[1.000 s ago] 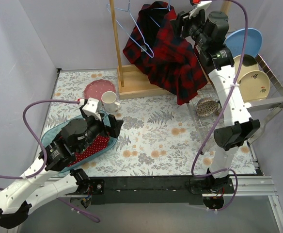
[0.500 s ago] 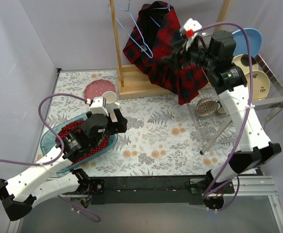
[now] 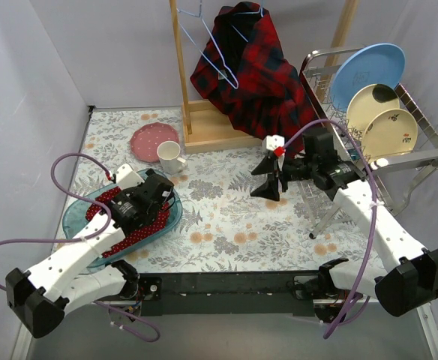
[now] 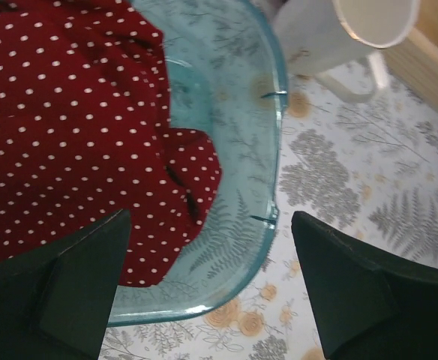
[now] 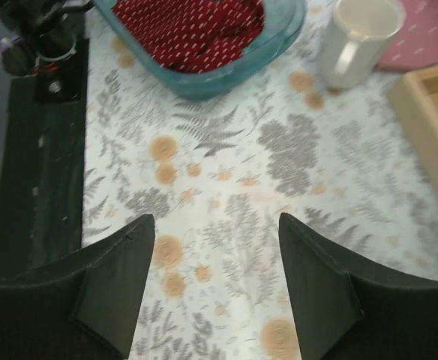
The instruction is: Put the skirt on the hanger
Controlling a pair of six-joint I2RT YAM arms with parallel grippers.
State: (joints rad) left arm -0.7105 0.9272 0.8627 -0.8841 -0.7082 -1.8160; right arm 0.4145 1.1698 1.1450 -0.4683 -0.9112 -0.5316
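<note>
Left gripper (image 4: pixel 210 219), jaws wide and empty, hovers over the edge of the red polka-dot skirt (image 4: pixel 69 112) heaped in the teal tray (image 4: pixel 273 112), much closer than the open right gripper (image 3: pixel 267 180).

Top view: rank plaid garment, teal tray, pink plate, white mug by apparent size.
1. plaid garment, though it hangs nearer the camera
2. teal tray, partly hidden by the left arm
3. pink plate
4. white mug

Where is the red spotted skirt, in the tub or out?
In. The skirt lies bunched on the floor of the tub, inside its rim.
</note>
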